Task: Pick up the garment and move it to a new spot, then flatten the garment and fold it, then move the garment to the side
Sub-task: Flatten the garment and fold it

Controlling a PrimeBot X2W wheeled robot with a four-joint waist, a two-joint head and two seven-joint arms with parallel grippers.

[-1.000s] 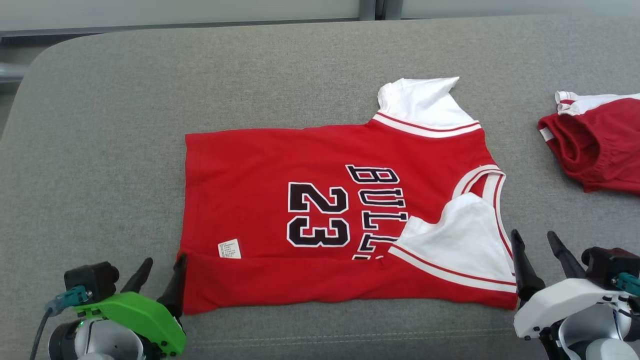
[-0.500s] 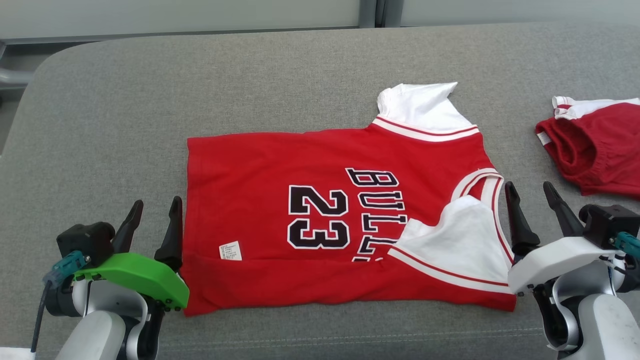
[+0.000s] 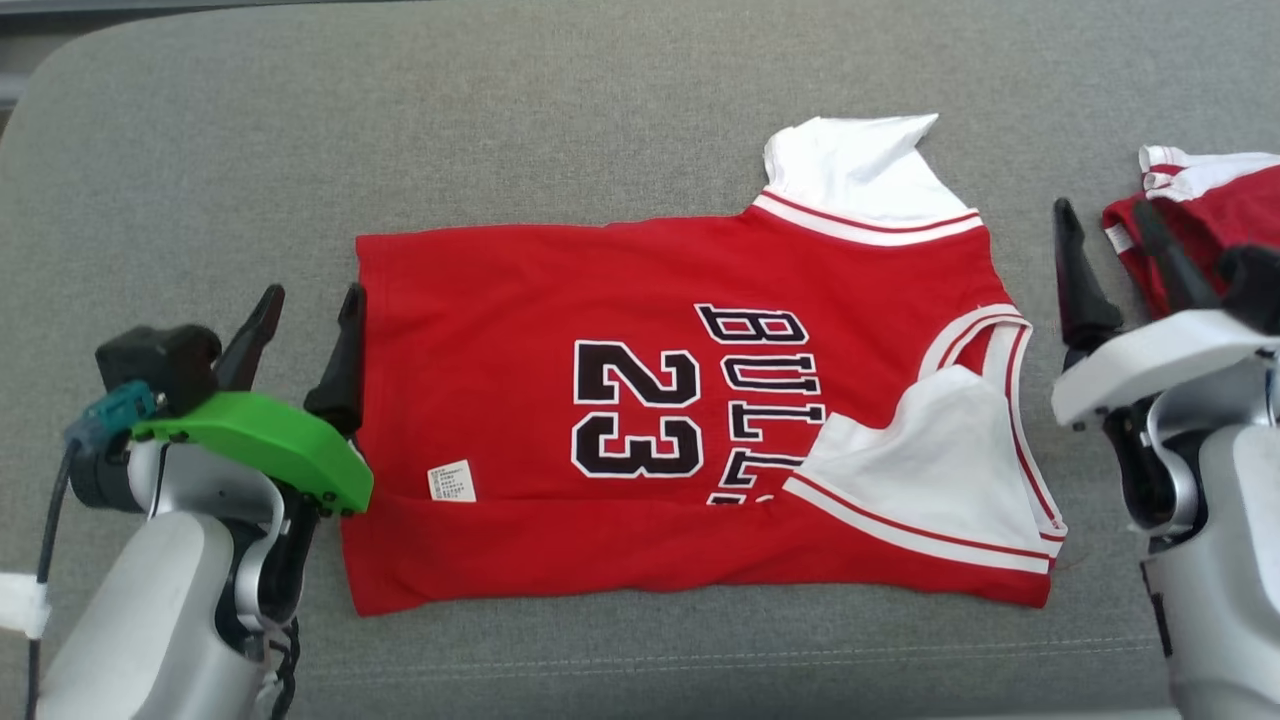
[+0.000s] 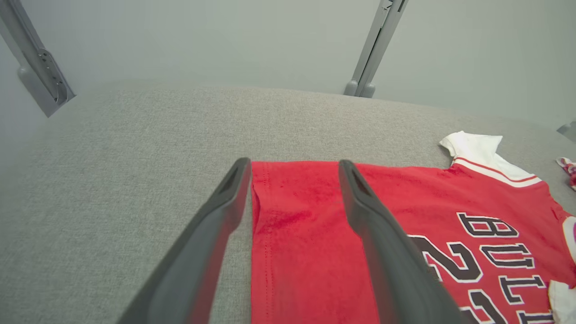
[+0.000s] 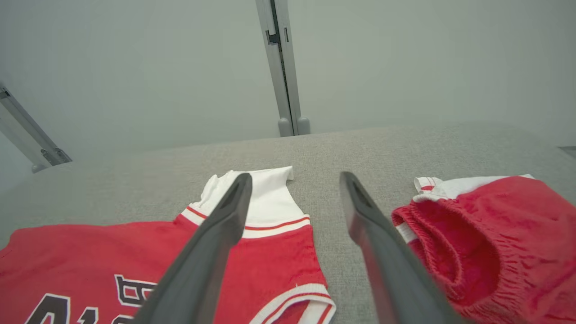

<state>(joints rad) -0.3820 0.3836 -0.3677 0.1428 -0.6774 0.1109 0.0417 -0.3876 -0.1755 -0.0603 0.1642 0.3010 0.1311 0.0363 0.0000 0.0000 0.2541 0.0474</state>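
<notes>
Both grippers have advanced up the short ends of the red jersey (image 3: 640, 400), which lies flat with its near edge folded over and its long axis running left to right on the grey upholstered surface (image 3: 600, 120). The left gripper (image 3: 312, 295), jaws open, straddles the hem edge. The right gripper (image 3: 1103, 210), jaws open, stands just past the collar end, between the jersey and the red shorts (image 3: 1210, 230).

Red jersey (image 3: 620, 400), white sleeves, black "23"; grey cushion (image 3: 500, 120); red shorts (image 3: 1210, 215).
</notes>
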